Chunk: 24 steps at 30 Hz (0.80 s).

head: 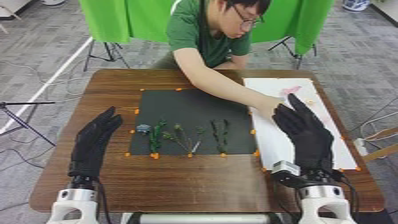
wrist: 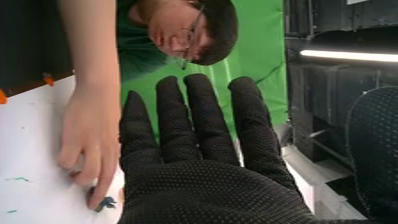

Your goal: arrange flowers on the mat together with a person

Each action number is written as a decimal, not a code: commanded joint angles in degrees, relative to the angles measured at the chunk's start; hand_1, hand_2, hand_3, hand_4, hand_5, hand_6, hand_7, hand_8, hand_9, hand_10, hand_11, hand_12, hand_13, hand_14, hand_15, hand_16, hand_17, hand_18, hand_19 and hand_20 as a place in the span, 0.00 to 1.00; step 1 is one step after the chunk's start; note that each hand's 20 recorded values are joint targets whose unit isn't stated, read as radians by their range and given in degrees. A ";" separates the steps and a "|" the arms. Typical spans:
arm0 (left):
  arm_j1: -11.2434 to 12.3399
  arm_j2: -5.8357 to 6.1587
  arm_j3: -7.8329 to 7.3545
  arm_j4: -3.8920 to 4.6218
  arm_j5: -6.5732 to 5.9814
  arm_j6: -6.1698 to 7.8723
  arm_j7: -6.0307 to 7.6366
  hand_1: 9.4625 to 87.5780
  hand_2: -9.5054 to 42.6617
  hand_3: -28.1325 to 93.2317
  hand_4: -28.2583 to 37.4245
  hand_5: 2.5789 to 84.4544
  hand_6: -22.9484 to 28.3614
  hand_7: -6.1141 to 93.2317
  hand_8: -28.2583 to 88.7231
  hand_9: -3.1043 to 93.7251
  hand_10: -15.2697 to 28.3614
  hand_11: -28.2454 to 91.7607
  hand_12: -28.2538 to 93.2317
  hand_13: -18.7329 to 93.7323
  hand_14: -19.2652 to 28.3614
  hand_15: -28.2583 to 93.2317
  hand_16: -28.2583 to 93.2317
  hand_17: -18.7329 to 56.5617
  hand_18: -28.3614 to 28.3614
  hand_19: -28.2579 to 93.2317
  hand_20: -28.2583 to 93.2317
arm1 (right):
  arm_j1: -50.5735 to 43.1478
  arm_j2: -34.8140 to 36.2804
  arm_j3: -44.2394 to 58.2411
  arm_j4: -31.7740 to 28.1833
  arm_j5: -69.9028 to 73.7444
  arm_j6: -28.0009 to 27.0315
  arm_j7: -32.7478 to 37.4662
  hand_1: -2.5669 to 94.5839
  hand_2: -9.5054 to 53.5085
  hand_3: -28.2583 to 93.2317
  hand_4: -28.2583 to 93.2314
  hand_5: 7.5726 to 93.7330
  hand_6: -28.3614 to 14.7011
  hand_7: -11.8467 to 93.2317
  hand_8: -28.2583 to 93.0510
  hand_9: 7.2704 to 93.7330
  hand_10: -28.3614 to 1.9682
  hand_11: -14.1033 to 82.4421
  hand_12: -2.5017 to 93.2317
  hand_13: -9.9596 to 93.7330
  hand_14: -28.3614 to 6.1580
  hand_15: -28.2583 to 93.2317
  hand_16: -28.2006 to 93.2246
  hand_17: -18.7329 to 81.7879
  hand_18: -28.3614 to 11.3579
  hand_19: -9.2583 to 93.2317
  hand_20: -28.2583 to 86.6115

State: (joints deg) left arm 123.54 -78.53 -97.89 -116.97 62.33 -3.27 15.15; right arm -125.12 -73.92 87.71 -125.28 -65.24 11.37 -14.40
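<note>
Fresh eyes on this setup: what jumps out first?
Probably the person's bare arm, stretched over a corner of the dark mat to the white sheet, right beside the robot's open right hand. Next, the left hand, also black-gloved, left of that mat. Then the row of green stems along the mat's robot-side edge.

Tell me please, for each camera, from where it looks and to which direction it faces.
Head view: on the robot's head, facing forward and down at the table; shows its left hand, right hand and the person's hand.
Right wrist view: on the right arm's wrist, facing past that glove toward the person.
Both share: right hand, person's hand, white sheet, green cloth.
</note>
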 commanded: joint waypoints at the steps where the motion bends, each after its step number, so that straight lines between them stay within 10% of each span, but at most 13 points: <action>1: 1.08 -0.48 -0.40 -0.41 -0.71 0.20 -0.59 0.17 0.10 0.79 0.05 0.50 0.50 0.14 0.19 0.48 0.63 0.33 0.33 0.46 0.70 0.31 0.23 0.33 0.66 0.25 0.36 | 0.10 -0.73 -1.03 0.28 -2.73 0.61 0.53 0.11 0.24 0.87 0.07 0.36 0.64 0.20 0.16 0.41 0.42 0.19 0.13 0.41 0.46 0.32 0.33 0.33 0.37 0.18 0.47; 24: 1.09 -0.45 -0.82 -0.67 -0.95 -0.02 -0.48 0.17 0.10 0.79 0.05 0.51 0.50 0.14 0.19 0.48 0.63 0.33 0.33 0.46 0.70 0.31 0.23 0.33 0.66 0.25 0.36 | -0.19 -0.52 -1.46 0.23 -2.74 0.73 0.70 0.11 0.25 0.87 0.07 0.36 0.63 0.21 0.16 0.41 0.42 0.19 0.13 0.41 0.46 0.32 0.33 0.33 0.37 0.19 0.47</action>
State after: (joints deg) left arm 124.22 -78.62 -98.58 -117.52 61.61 -3.22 15.10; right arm -124.69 -74.42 86.42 -124.58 -67.70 11.73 -13.64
